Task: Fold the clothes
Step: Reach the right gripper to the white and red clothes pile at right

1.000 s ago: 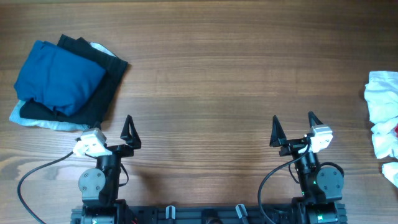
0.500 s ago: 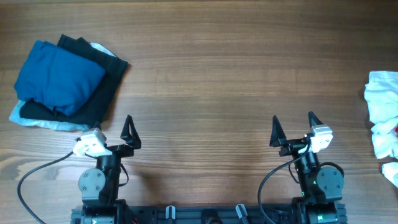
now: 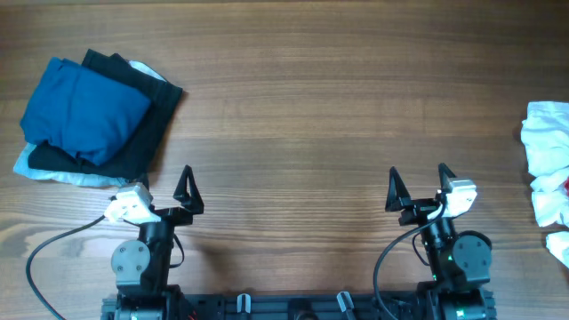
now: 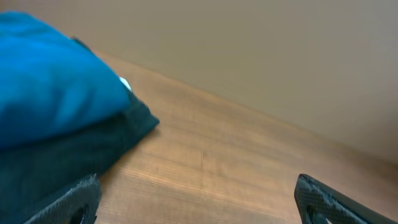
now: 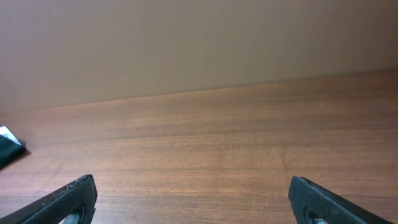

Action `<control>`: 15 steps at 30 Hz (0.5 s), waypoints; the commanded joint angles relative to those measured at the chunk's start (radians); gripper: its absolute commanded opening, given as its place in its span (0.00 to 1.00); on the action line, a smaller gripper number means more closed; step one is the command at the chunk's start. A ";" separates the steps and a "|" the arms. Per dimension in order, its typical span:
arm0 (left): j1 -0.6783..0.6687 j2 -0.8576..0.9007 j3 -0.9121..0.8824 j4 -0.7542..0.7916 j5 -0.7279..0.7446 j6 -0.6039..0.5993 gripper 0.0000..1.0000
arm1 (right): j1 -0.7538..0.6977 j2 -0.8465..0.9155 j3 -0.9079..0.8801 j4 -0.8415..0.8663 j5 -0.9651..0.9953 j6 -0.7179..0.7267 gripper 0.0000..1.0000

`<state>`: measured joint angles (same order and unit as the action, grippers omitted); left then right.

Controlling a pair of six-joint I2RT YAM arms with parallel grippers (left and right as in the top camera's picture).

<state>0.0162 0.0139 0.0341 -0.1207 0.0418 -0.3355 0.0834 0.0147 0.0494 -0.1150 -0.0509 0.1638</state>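
**Wide apart and holding nothing**

The left pincer (image 3: 160, 191) and right pincer (image 3: 419, 182) both stand with jaws apart, low over the counter (image 3: 311, 107) near its front edge. A folded blue garment (image 3: 84, 108) lies on a black garment (image 3: 147, 124) at far left. Crumpled white clothes (image 3: 547, 160) sit at the right edge.

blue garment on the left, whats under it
Under the blue garment lies a folded black garment, and below that a pale blue piece shows at the near edge and far corner. How far either reaches beneath, or whether more layers sit between, is covered.
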 commanded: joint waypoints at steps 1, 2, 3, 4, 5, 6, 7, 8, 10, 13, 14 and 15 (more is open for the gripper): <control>0.007 0.018 0.113 -0.101 0.037 -0.014 1.00 | -0.004 0.025 0.109 -0.055 0.020 0.020 1.00; 0.007 0.033 0.142 -0.133 0.037 -0.014 1.00 | -0.004 0.038 0.134 -0.085 0.021 0.020 1.00; 0.007 0.053 0.175 -0.166 0.037 -0.014 1.00 | -0.004 0.055 0.163 -0.119 0.024 0.020 1.00; 0.007 0.075 0.209 -0.196 0.037 -0.013 1.00 | -0.004 0.076 0.194 -0.155 0.027 0.021 1.00; 0.007 0.101 0.244 -0.228 0.037 -0.014 1.00 | -0.004 0.100 0.226 -0.186 0.027 0.021 0.99; 0.007 0.132 0.282 -0.261 0.037 -0.014 1.00 | -0.004 0.129 0.258 -0.213 0.027 0.021 1.00; 0.007 0.165 0.321 -0.295 0.040 -0.020 1.00 | -0.004 0.159 0.291 -0.241 0.026 0.023 1.00; 0.007 0.201 0.360 -0.329 0.043 -0.025 1.00 | -0.004 0.191 0.328 -0.273 0.023 0.023 1.00; 0.007 0.287 0.449 -0.401 0.048 -0.025 1.00 | -0.004 0.277 0.421 -0.350 0.024 0.023 1.00; 0.007 0.417 0.571 -0.500 0.066 -0.024 1.00 | -0.004 0.414 0.550 -0.457 0.028 0.022 1.00; 0.007 0.445 0.597 -0.521 0.078 -0.024 1.00 | -0.004 0.467 0.591 -0.492 0.036 0.022 1.00; 0.007 0.484 0.632 -0.552 0.095 -0.024 1.00 | -0.004 0.517 0.630 -0.528 0.047 0.024 1.00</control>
<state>0.0162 0.3843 0.5507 -0.6144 0.0814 -0.3508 0.0834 0.3950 0.5571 -0.5812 -0.0429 0.1757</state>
